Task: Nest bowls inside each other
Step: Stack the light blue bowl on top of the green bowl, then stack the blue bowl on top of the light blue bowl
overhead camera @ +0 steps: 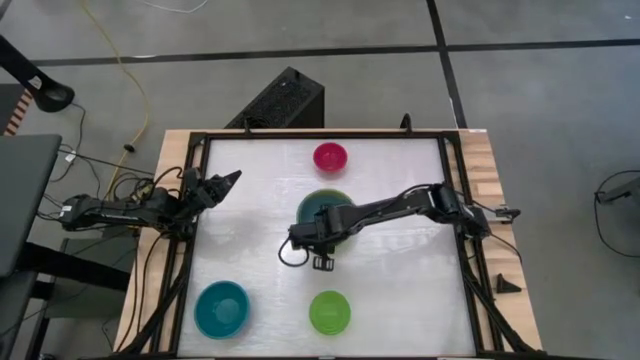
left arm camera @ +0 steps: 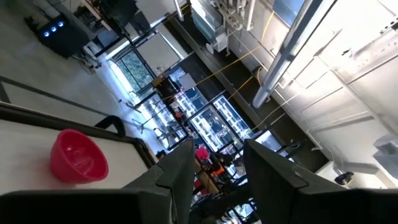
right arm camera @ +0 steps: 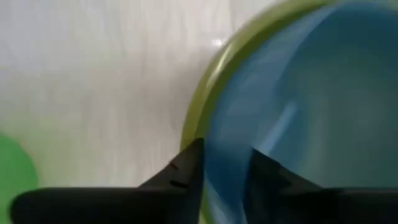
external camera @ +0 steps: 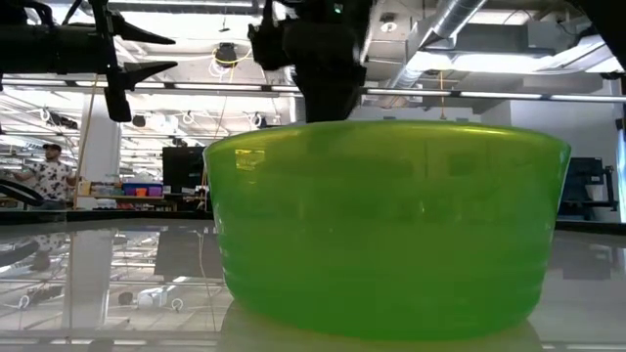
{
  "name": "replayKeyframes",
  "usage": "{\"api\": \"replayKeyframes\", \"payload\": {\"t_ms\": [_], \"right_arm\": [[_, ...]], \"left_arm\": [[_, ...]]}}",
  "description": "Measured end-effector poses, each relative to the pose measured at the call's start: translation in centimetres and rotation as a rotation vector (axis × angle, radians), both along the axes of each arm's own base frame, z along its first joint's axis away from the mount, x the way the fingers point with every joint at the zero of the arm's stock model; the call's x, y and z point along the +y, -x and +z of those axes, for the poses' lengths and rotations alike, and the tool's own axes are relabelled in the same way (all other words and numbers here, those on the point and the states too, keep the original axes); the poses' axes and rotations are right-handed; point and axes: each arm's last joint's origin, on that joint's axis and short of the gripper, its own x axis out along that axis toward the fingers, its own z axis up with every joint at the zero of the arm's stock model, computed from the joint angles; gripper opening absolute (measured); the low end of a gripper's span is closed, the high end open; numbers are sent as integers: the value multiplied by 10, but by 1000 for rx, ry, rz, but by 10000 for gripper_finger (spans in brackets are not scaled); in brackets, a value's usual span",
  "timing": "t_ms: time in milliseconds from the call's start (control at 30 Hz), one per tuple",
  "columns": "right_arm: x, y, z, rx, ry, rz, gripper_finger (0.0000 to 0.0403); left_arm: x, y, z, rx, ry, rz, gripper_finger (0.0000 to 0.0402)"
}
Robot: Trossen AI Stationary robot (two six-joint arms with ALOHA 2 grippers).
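The olive-green bowl [overhead camera: 325,212] stands at the table's middle with the light blue bowl [right arm camera: 311,106] sitting inside it. My right gripper [right arm camera: 225,152] points down over their near-left rims, open: one finger stands outside by the olive-green rim [right arm camera: 205,106], the other inside the light blue bowl. The magenta-pink bowl [overhead camera: 330,156] stands behind them, the teal bowl [overhead camera: 221,308] at the near left and the lime-green bowl [overhead camera: 330,312] at the near middle. My left gripper [overhead camera: 224,182] moves, open, in the air at the table's left edge. My right gripper has the light blue bowl's rim [right arm camera: 217,134] between its spread fingers, which come from above. I cannot tell whether either finger touches a bowl. Both bowls rest on the table.
A black frame [overhead camera: 445,200] runs round the white table top. The lime-green bowl [external camera: 391,225] fills the low view's foreground. Bare table lies between the teal bowl and the nested pair, and to the right of them under my right arm [overhead camera: 400,205].
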Motion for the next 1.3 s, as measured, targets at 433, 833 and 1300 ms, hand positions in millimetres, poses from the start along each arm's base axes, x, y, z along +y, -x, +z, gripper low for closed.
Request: {"api": "replayKeyframes", "payload": {"t_ms": [433, 833, 1300], "right_arm": [[-25, 47, 121, -410, -74, -111, 242], [-76, 176, 223, -644, 129, -399, 216], [-85, 234, 241, -664, 163, -545, 210]], "left_arm": [[-26, -3, 2, -58, -51, -828, 126], [-60, -3, 4, 519, 12, -958, 126], [-110, -10, -30, 1121, 12, -1182, 138]]}}
